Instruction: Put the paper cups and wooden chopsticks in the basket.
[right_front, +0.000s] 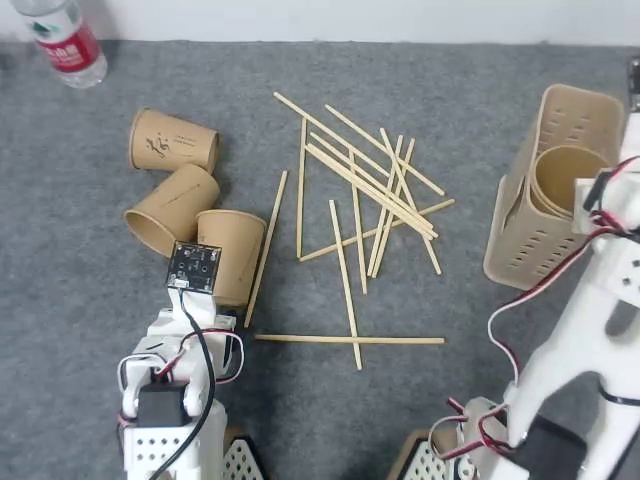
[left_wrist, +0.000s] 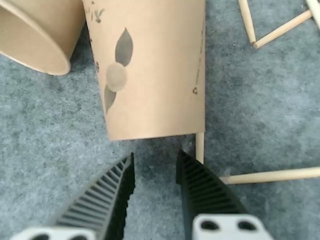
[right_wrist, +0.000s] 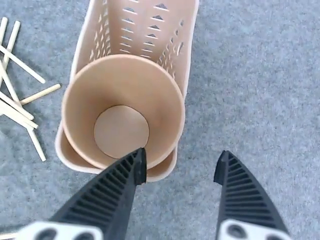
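the right gripper (right_wrist: 182, 152) is held just above the basket (right_wrist: 145, 25). its jaws are spread wide and nothing is held in them. one cup (right_wrist: 122, 110) is stood inside the basket, mouth up.

the left gripper (left_wrist: 155, 156) is held well apart from the basket, low over the grey mat (right_front: 80, 330). its jaws are kept narrow, with a small gap, and nothing is held. just past its tips the nearest cup (left_wrist: 150, 65) is laid on its side. its small closed end seems to be turned to the gripper, and its mouth is turned away. so the long side of the cup is lined up with the reach of the arm. the gap looks smaller than that end, so the jaws would likely have to be opened more. one chopstick (left_wrist: 200, 147) is laid right along this cup, on the side toward the basket, and could be caught by mistake.

a second cup (right_front: 172, 208) and a third cup (right_front: 172, 140) are laid farther from the basket. the loose cups are reached more easily by the left arm. the pile of chopsticks (right_front: 370, 190) is spread between these cups and the basket. a bottle (right_front: 65, 40) is stood farthest from the basket.
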